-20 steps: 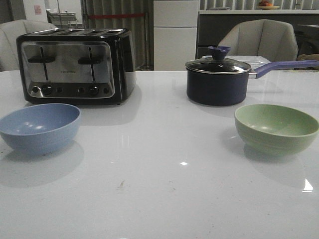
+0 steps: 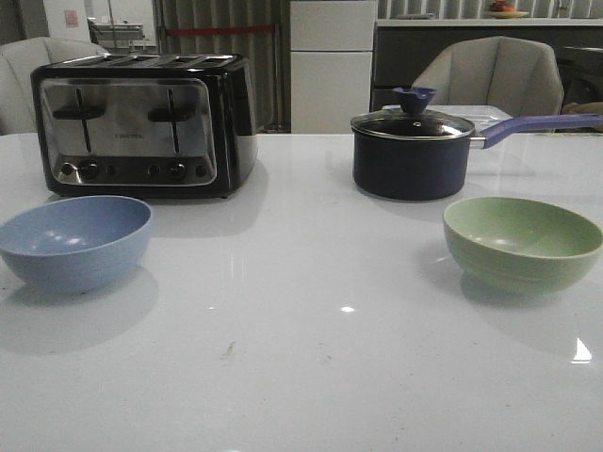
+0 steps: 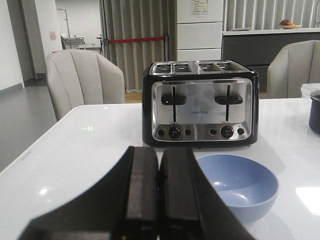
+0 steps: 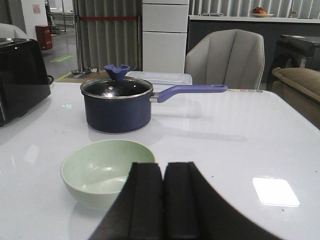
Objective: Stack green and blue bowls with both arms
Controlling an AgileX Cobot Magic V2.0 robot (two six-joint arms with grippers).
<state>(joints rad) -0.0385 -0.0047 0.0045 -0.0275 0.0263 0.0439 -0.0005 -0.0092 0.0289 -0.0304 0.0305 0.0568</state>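
Note:
The dusty blue bowl [image 2: 75, 240] sits upright and empty on the white table at the left, in front of the toaster. The pale green bowl [image 2: 523, 242] sits upright and empty at the right, in front of the saucepan. Neither arm shows in the front view. In the left wrist view my left gripper [image 3: 159, 155] is shut and empty, short of the blue bowl [image 3: 240, 186] and to its side. In the right wrist view my right gripper [image 4: 163, 167] is shut and empty, just short of the green bowl [image 4: 102, 170].
A black and chrome toaster [image 2: 146, 124] stands at the back left. A dark navy saucepan with a glass lid [image 2: 412, 153] stands at the back right, its handle [image 2: 537, 124] pointing right. Chairs stand beyond the table's far edge.

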